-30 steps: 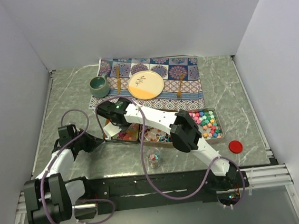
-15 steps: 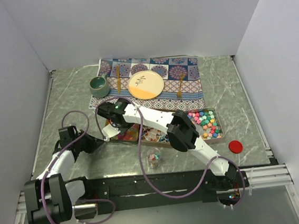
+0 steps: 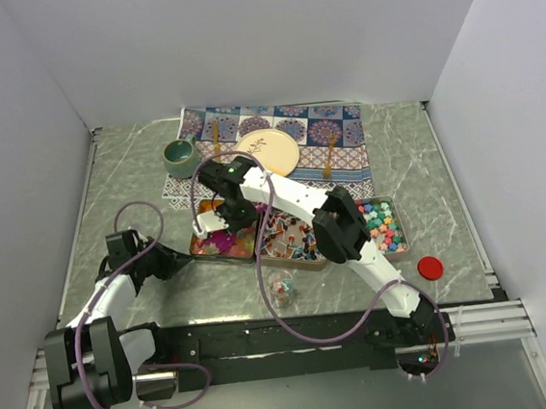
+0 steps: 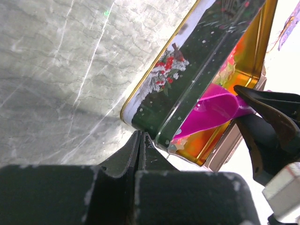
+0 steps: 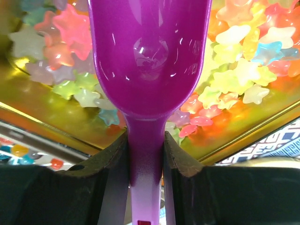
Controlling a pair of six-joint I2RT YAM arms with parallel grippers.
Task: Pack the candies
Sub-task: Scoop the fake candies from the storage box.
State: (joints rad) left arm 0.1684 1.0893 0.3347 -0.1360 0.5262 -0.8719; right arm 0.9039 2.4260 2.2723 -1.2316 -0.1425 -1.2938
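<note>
1. Top external view showed the right gripper (image 3: pixel 225 226) stretched across to the leftmost tin (image 3: pixel 203 251) of three set side by side. The left gripper (image 3: pixel 169 263) sat low at that tin's left end.
2. The candies (image 3: pixel 291 243) lay in the tins by kind: orange, yellow and red ones at the left, wrapped red-blue-white ones in the middle, and pastel ones at the right.
3. A small clear jar (image 3: pixel 280 288) stood just in front of the tins with a few coloured pieces inside. A red lid (image 3: pixel 430 268) lay well apart at the right.
4. In the right wrist view, the claw's fingers (image 5: pixel 183 164) pinched the handle of a purple scoop (image 5: pixel 150 56) from both sides. The scoop's bowl hung over star-shaped sweets on the gold floor of the tin.
5. In the left wrist view, the left claw's fingers were pressed almost together, with their tips at the corner of the tin's dark green outer wall. I could not tell whether the rim sat between them. The scoop's bowl showed inside the tin beyond.
</note>
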